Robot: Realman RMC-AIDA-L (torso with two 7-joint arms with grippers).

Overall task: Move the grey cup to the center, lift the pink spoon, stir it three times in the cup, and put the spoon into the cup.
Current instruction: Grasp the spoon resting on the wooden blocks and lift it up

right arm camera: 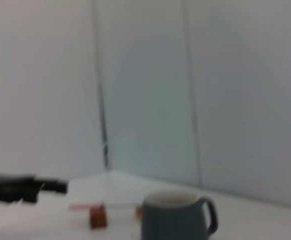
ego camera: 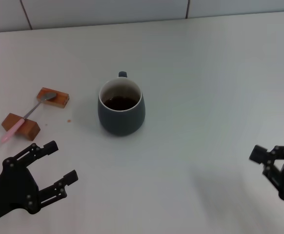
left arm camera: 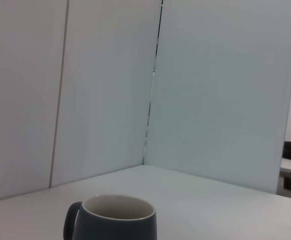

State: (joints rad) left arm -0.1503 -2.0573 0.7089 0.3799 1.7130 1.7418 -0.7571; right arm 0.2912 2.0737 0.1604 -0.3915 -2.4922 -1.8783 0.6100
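While empty, left claw (ego camera: 59,168) spread wide

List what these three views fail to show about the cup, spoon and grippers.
- Right gripper: cut off by the head view's right edge, so how its fingers stand is unclear.
- Grey cup: the left wrist view's lower edge cuts off its base, and its rim hides the liquid.
- Pink spoon: a blur in the right wrist view; absent from the left wrist view.
- Left gripper: open, but only a blur in the right wrist view.
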